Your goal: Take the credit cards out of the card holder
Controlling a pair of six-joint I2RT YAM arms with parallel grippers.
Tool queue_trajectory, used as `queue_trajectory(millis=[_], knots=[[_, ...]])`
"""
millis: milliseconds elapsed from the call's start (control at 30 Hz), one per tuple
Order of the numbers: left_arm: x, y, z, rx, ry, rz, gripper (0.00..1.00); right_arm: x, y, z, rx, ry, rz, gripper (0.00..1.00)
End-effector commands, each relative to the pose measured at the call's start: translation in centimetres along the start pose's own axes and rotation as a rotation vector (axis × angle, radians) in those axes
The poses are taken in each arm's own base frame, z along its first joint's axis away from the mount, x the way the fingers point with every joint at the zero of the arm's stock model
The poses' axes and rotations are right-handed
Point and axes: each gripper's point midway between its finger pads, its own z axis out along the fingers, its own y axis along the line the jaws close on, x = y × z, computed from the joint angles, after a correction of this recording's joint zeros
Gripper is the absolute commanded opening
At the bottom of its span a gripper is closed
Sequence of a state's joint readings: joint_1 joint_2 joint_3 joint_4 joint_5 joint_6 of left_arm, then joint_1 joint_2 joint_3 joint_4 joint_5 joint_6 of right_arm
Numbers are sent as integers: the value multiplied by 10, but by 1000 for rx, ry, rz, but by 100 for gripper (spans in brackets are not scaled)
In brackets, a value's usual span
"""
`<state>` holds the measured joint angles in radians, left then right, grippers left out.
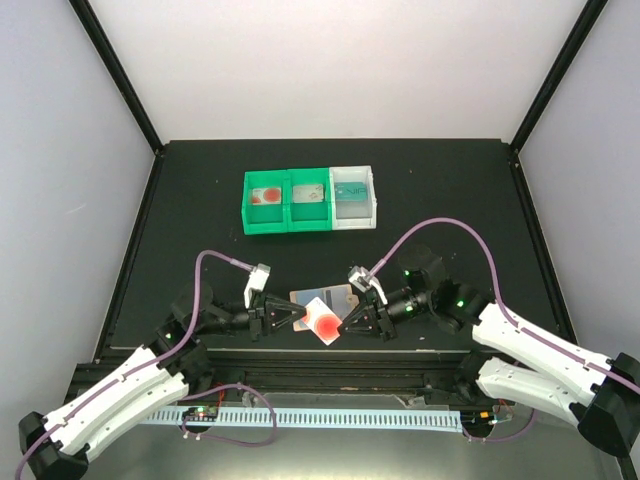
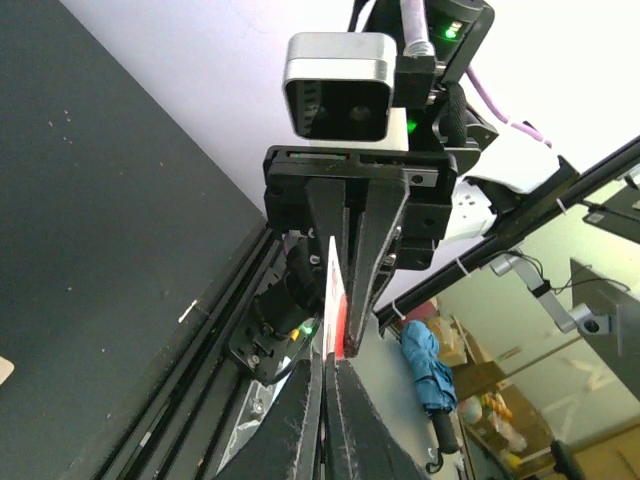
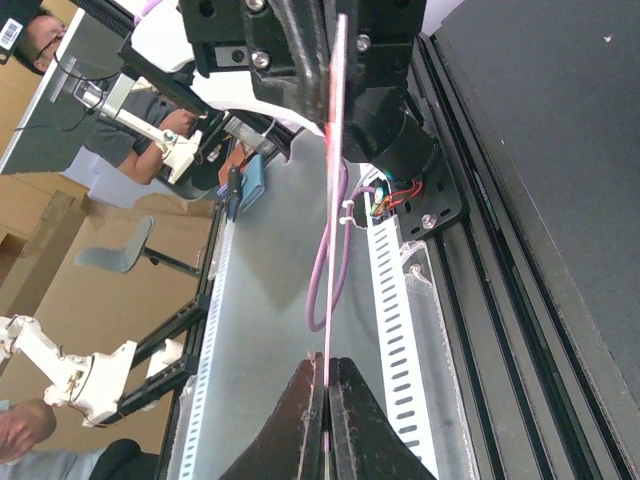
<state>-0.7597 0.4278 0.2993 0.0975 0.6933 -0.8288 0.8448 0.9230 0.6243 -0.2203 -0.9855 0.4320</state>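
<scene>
Black tabletop (image 1: 450, 200) lies open up to the bins (image 1: 310, 226) at upper centre, though its near edge runs close below the arms. At lower centre the left gripper (image 1: 302, 318) and right gripper (image 1: 346, 322) both pinch one white-and-red credit card (image 1: 325, 324), with the card holder (image 1: 320, 296) just behind it. This looks like a hand-over, so one grip must release before the card travels.

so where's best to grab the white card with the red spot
Take the card by a corner, pinching its two flat faces, coming in from the side along its plane. It is thin; the left claw and right claw grip opposite corners that way.
</scene>
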Motion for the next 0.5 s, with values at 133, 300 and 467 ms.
queue_trajectory(millis=[133, 300, 467], knots=[[-12, -16, 0, 15, 8, 70, 1, -7, -1, 0, 14, -24, -13, 4], [-18, -10, -3, -29, -40, 70, 2, -15, -9, -6, 102, -83, -25, 26], [-35, 7, -12, -153, -146, 70, 2, -26, -23, -18, 230, -179, -30, 47]])
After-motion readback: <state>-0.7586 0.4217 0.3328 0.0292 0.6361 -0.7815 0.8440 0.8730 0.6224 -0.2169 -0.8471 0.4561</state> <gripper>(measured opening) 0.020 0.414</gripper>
